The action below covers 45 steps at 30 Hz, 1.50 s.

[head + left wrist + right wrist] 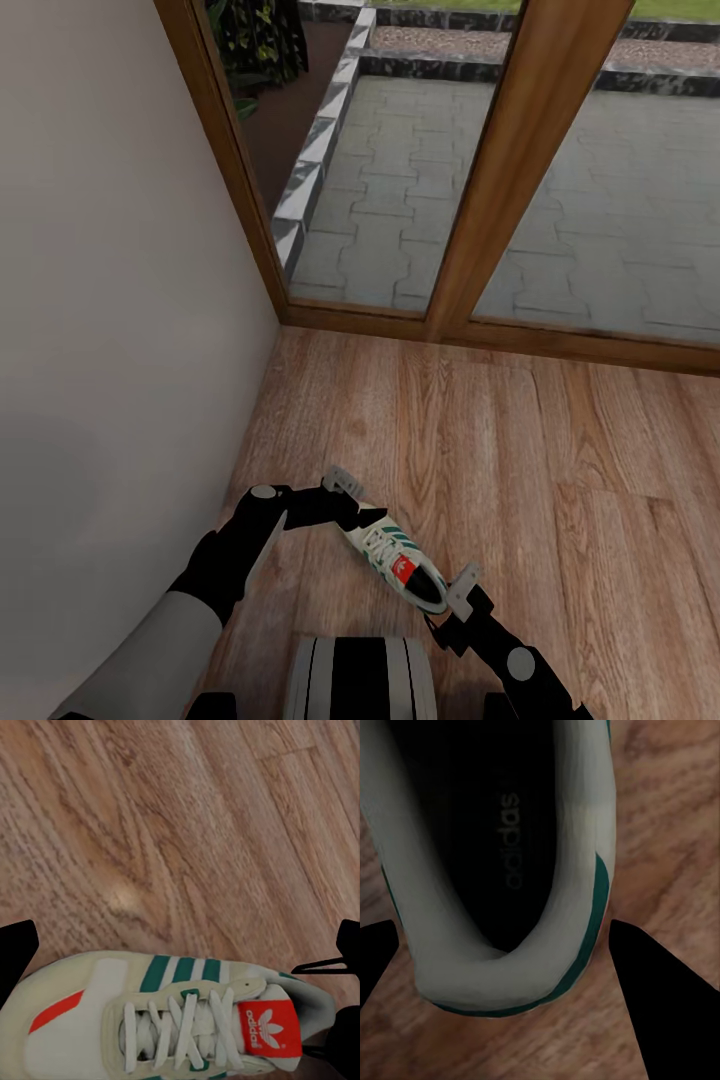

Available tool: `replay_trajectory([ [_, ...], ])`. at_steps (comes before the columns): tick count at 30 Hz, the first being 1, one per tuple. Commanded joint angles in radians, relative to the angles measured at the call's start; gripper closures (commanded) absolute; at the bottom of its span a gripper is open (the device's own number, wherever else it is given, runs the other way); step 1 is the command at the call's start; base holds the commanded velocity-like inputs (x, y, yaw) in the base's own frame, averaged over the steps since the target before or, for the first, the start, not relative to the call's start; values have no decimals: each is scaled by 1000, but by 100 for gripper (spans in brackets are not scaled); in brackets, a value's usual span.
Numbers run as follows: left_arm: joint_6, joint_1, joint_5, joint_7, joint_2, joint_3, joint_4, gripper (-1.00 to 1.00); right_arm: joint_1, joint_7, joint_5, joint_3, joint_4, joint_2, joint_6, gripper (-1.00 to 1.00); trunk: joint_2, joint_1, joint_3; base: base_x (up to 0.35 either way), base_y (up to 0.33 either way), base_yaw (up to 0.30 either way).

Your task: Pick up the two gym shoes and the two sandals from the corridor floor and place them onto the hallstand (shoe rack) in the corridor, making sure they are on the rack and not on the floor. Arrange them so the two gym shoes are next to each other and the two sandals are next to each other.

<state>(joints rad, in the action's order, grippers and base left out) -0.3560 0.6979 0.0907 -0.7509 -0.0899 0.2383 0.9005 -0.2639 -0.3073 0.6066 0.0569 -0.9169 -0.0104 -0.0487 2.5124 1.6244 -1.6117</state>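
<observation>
1 gym shoe (pixel 396 563) is seen low in the head view, above the corridor floor (pixel 520 440) and between both arms, near the corner where a pale wall (pixel 110 300) meets a wood-framed glass door (pixel 520 170). The left gripper (pixel 352 508) is at the toe end and the right gripper (pixel 452 592) at the heel end. In the left wrist view the laces, green stripes and red tongue patch of the shoe (pixel 165 1020) lie between 2 dark fingers, and in the right wrist view the heel opening (pixel 502 870) sits between the dark fingers; the left jaws are wide open and only the right jaws appear to be closed on the shoe, though contact at the pads is not clearly shown.

A likely failure is judged to be a slip or twist of the shoe if the 2 arms drift apart or together during travel (the shoe is soft and its collar would deform). The wall at the left could also be struck by the left elbow when the base is turned.

Counted: 1 gym shoe, 2 grippers, 1 wall, 1 door.
</observation>
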Motion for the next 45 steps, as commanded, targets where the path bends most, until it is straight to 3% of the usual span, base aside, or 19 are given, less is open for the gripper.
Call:
replay_trajectory([
  [1,-5,0,7,-5,-1,-1,1,-100,0,-3,9,0,0,0,-3,100,0,0,-1,0,0,0],
  [21,-5,3,7,-3,-15,-1,26,-100,0,-4,6,4,-23,1,-3,100,0,0,-1,0,0,0],
  [29,-40,-1,7,-2,-14,-3,110,-100,0,-5,5,3,-45,1,-3,100,0,0,-1,0,0,0],
  [33,-77,-6,7,-2,-13,-3,144,-100,0,-5,5,3,-48,1,-3,100,-1,-2,15,0,0,0],
  [45,-93,-9,7,-2,-7,-6,157,-100,0,-6,5,3,-49,1,-4,100,-4,-7,62,0,0,0],
])
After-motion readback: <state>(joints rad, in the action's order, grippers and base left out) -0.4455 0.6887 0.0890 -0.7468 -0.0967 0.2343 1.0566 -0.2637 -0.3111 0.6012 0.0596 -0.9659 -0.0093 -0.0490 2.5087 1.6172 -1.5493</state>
